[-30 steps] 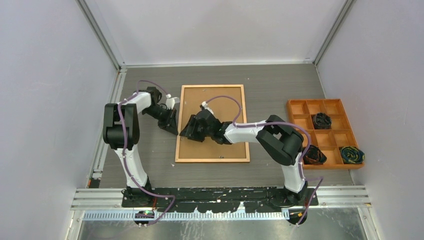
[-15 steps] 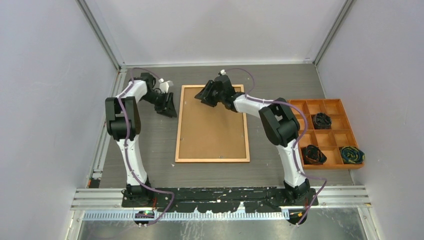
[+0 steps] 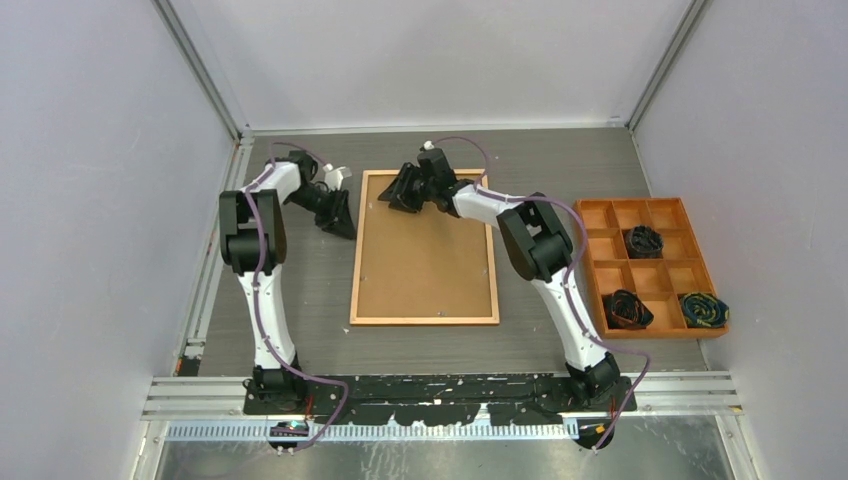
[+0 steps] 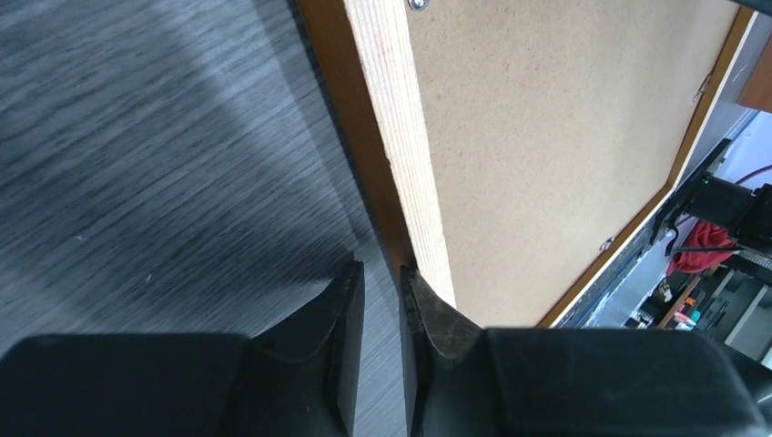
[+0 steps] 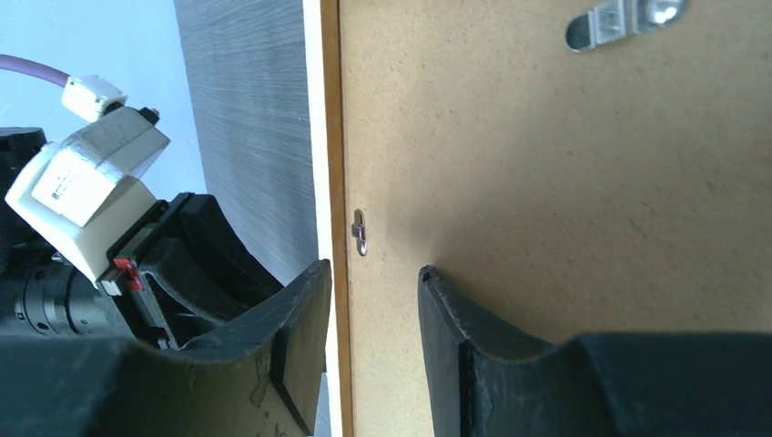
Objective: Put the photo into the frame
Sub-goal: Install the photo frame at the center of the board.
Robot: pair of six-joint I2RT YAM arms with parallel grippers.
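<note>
Right tool (image 5: 372, 270) reaches far forward, jaws parted

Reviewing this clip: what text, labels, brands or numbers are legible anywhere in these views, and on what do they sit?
No text can be read in any view.
On the white camera housing at the left wrist: a small dark mark, too blurred to read.
On the frame, lying back side up: bare board and metal clips, no print.
On the orange tray: no label visible.

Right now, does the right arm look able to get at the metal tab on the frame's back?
Likely yes: the right gripper is open and the tab lies just ahead of it, nothing in between.
</note>
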